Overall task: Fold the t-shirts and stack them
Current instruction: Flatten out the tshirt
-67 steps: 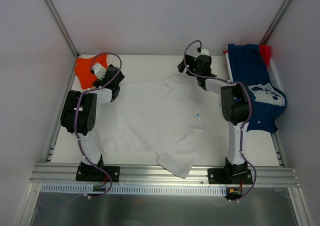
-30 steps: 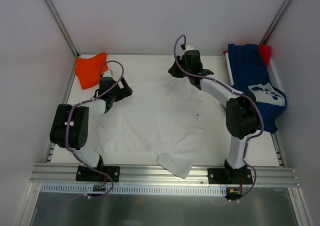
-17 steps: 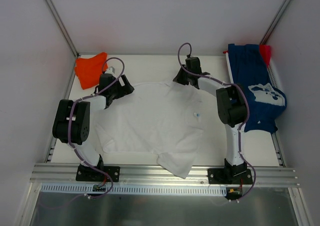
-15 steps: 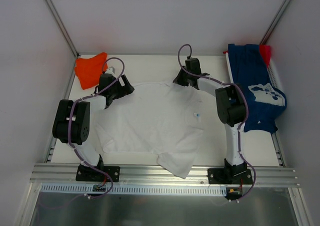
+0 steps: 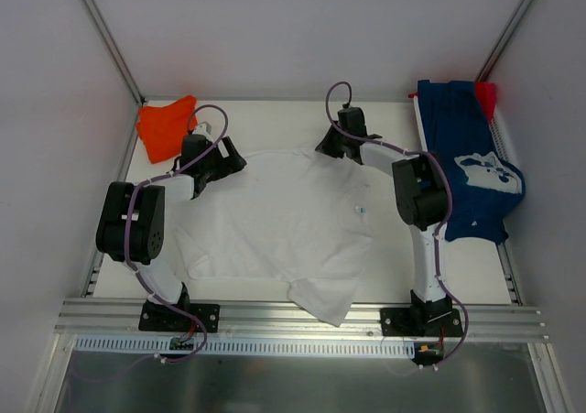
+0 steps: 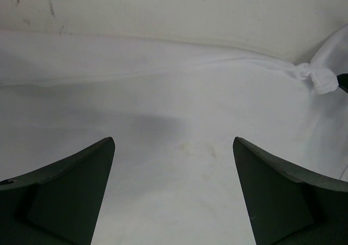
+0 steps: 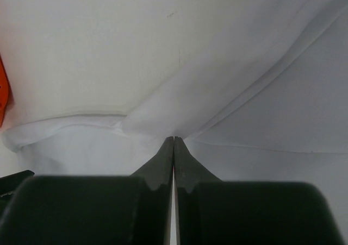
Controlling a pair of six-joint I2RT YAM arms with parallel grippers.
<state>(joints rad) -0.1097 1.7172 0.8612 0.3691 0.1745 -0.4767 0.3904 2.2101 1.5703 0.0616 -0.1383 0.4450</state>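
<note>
Right gripper (image 7: 173,140) is clamped shut with a ridge of the white t-shirt (image 5: 275,221) gathered at its tips. I read that as a pinch on the far edge. Left gripper (image 6: 174,147) is spread wide with nothing between the fingers, low over the same edge further left.

The shirt lies spread flat in the centre of the frame, with one flap hanging past the near edge at bottom centre. My judgement is that it's thin, light, limp cloth. It'll sag between two grips and slide easily on the table (image 5: 275,120). I'd take it at the far edge near each corner, pinching deep enough to catch both layers.

The overhead view gives the layout, but the wrists hide the fingertips. Only the wrist cams settle the jaw state. The left wrist also shows a small bunched knot of cloth (image 6: 318,79) at its right edge, invisible from above.

Further out: orange t-shirt (image 5: 165,127) upper left, navy t-shirt (image 5: 462,157) draped at the right, and the small red t-shirt (image 5: 486,94) behind it at upper right.
</note>
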